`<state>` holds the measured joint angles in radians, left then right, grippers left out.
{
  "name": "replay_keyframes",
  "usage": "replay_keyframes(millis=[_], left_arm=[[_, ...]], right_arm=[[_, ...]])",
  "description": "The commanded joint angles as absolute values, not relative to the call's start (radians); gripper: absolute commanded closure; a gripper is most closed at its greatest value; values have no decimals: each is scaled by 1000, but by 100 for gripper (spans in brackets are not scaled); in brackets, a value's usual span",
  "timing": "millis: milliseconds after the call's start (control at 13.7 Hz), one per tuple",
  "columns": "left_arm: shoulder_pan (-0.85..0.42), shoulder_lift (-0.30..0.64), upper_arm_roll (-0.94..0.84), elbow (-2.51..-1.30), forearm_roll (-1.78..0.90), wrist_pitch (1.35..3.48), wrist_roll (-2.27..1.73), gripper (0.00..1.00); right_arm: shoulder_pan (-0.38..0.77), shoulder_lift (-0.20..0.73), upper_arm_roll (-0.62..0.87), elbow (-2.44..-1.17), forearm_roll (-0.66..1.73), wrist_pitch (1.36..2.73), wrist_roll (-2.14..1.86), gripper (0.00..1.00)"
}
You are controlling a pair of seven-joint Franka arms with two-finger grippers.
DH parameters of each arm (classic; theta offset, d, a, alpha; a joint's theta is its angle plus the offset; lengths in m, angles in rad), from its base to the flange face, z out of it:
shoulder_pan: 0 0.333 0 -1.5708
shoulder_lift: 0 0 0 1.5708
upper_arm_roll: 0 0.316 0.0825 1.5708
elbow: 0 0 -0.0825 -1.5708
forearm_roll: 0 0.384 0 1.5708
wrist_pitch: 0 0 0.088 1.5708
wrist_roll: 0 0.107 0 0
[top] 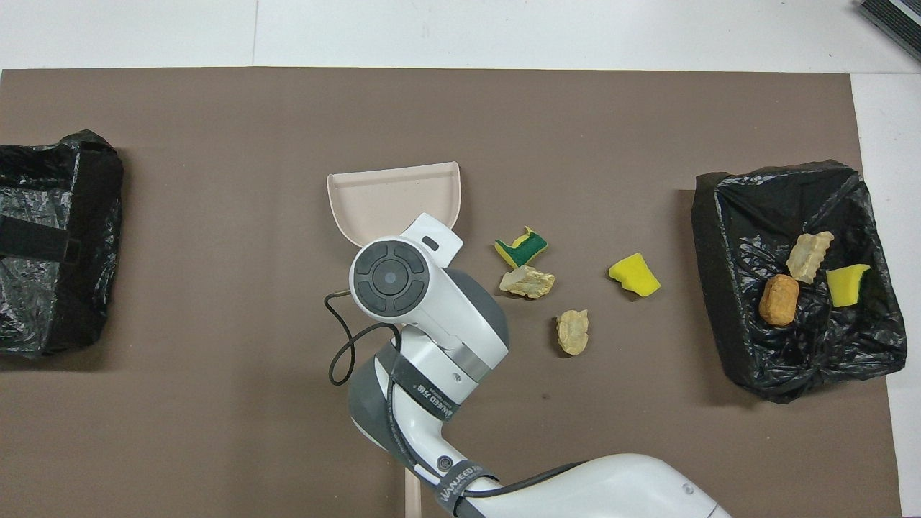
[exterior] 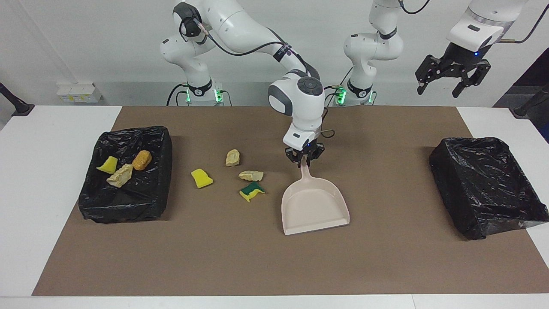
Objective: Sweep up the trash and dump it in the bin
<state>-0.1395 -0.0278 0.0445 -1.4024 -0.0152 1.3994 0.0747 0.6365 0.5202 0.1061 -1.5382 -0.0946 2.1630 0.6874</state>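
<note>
While setting dustpan (exterior: pixel 315 206) flat beside four loose pieces of trash (exterior: pixel 251 175) on the mat, worked with right gripper (exterior: pixel 305 158) at its handle, clasped or freed impossible to tell. Hung left gripper (exterior: pixel 452 81) open, waiting. Showed three pieces inside bin (exterior: pixel 124 210). Called next for fetching brush (top: pixel 411 503).

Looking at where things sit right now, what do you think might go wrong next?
The right gripper holds the dustpan only by the tip of its handle, so it may twist. Its mouth faces away from the four scraps on the mat, such as the green-yellow sponge. The brush lies mostly hidden under the right arm.
</note>
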Motion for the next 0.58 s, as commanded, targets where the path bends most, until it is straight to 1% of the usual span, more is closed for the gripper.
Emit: replay_keyframes(millis=[0, 146, 291, 509], left_arm=[[-156, -32, 61, -1397, -21, 1407, 89, 0], [-155, -32, 61, -1397, -26, 1410, 129, 0], [-153, -34, 61, -1399, -25, 1410, 147, 0], [-152, -35, 66, -1399, -21, 1405, 143, 0]], right_arm=[[634, 517, 101, -1514, -80, 2169, 716, 0], [614, 500, 97, -1511, -71, 2169, 713, 0], [574, 454, 98, -1523, -71, 2142, 704, 0], [496, 388, 98, -1532, -37, 2059, 695, 0]])
